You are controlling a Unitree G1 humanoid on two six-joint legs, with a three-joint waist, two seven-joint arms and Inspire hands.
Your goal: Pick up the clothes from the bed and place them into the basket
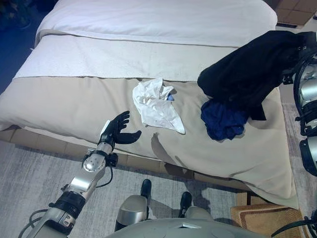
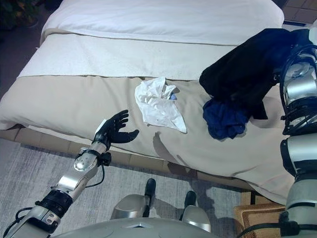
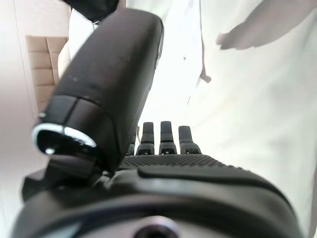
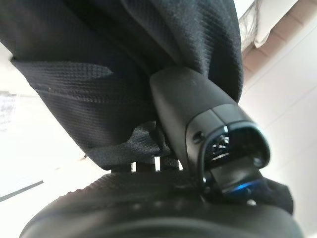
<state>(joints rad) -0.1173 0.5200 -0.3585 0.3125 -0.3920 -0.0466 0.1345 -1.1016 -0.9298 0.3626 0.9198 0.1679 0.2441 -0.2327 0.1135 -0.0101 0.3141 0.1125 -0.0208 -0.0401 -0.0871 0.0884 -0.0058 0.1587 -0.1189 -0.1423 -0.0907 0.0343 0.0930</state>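
Note:
A black garment (image 1: 250,67) hangs from my right hand (image 4: 198,124), lifted over the bed's right side; in the right wrist view the hand's thumb and fingers are curled into the black cloth (image 4: 124,74). A dark blue garment (image 1: 223,120) lies bunched on the beige cover just under it. A white garment (image 1: 156,104) lies crumpled near the bed's middle. My left hand (image 1: 116,130) is open and empty over the bed's front edge, left of the white garment; its straight fingers (image 3: 166,136) show in the left wrist view.
The bed (image 1: 74,109) has a beige cover in front and white bedding (image 1: 158,22) behind. A woven brown basket (image 1: 262,218) stands on the floor at the lower right. A grey rug (image 1: 29,173) lies in front of the bed.

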